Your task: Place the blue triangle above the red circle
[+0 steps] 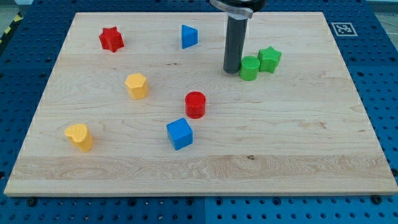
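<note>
Camera view: my tip [233, 70] beside green cylinder [249, 68], far from blue triangle [189, 36].

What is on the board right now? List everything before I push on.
red star: 1, red, top left
blue triangle: 1, blue, top centre
green cylinder: 1, green, right of centre, touching the star beside it
green star: 1, green, just right of the green cylinder
yellow hexagon: 1, yellow, left of centre
red circle: 1, red, centre
blue cube: 1, blue, below the red circle
yellow heart: 1, yellow, lower left
wooden board: 1, light wood
my tip: 1, dark rod, just left of the green cylinder
</note>
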Motion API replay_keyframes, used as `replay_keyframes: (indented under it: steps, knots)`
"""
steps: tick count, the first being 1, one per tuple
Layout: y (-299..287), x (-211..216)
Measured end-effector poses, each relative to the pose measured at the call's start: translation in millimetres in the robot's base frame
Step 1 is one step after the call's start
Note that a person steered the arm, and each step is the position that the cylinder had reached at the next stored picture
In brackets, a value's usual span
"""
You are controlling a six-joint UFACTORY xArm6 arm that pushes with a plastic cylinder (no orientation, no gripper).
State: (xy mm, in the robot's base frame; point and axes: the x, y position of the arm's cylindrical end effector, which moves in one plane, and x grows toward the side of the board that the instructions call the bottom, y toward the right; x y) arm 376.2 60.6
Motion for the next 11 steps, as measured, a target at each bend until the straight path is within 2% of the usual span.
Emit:
replay_keyframes:
  steps: [2, 4, 5, 8, 11]
  knots:
    - [-16, -73]
    - [-81, -127]
    - [-94, -125]
    - [-94, -38]
    - [-94, 17]
